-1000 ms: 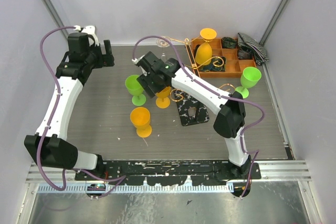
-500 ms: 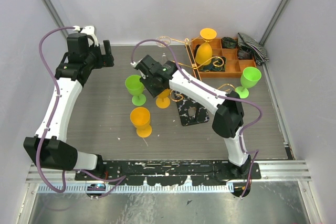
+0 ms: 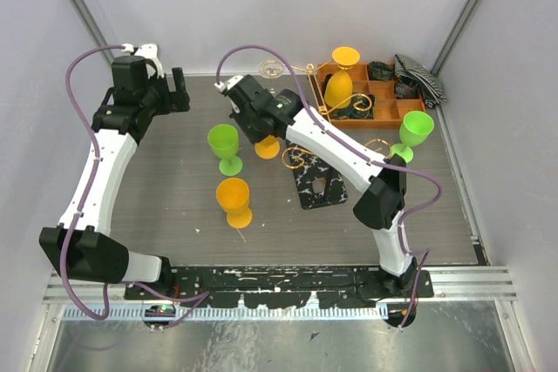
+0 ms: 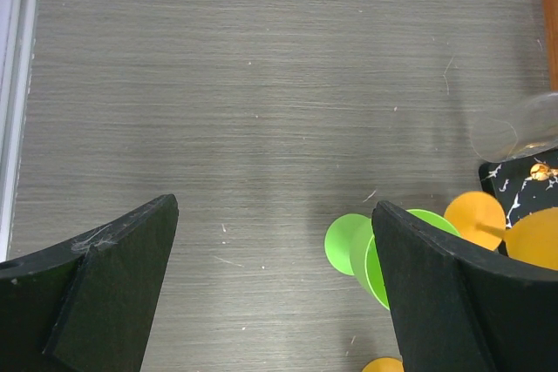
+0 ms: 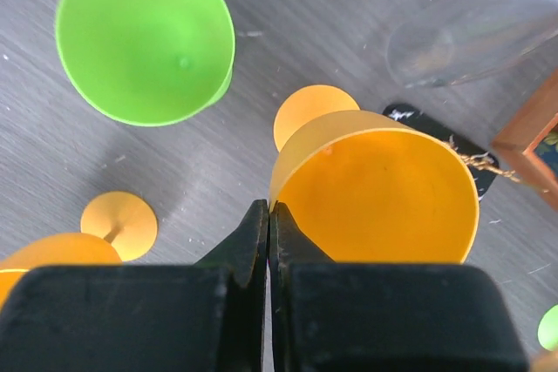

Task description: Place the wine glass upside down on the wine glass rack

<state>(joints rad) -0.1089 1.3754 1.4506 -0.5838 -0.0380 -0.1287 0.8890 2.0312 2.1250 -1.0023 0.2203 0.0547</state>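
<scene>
The right gripper (image 5: 268,215) pinches the rim of the orange wine glass (image 5: 384,189), which is lifted off the table just left of the wine glass rack (image 3: 319,187). The glass looks light, stiff and slippery, so the stem would give a surer hold. The left gripper (image 4: 275,215) gapes wide.

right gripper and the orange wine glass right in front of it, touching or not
Touching. The right wrist view shows the right gripper pinched shut on the near rim of the orange wine glass, with no gap at the rim.
</scene>
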